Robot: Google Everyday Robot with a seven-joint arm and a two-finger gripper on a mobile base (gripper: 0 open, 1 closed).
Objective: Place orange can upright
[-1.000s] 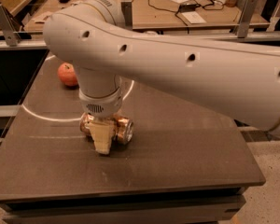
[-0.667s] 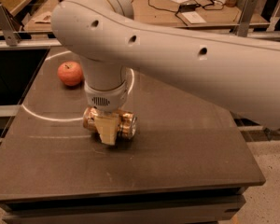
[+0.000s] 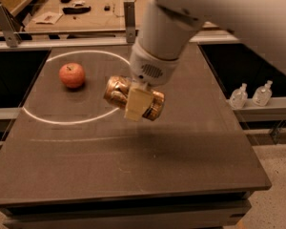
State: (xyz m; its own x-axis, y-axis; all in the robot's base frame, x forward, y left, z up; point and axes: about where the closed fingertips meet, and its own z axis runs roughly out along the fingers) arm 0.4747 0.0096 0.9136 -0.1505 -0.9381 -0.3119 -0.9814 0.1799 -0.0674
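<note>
The gripper (image 3: 138, 104) hangs over the middle of the table (image 3: 133, 175), with the orange can (image 3: 117, 90) clasped on its side between its fingers, at the right edge of the marked circle (image 3: 62, 122). The apple (image 3: 72, 75) sits inside that circle, left of the can. Two small bottles (image 3: 238, 98) stand on a ledge right of the table — a second table (image 3: 100, 18) lies behind.

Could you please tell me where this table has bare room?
The dark table's near half, below the white circle, and its right side are bare. Crowded: the round red apple far left, and the tool gripping the shiny golden-orange aluminium can sideways over the middle.
</note>
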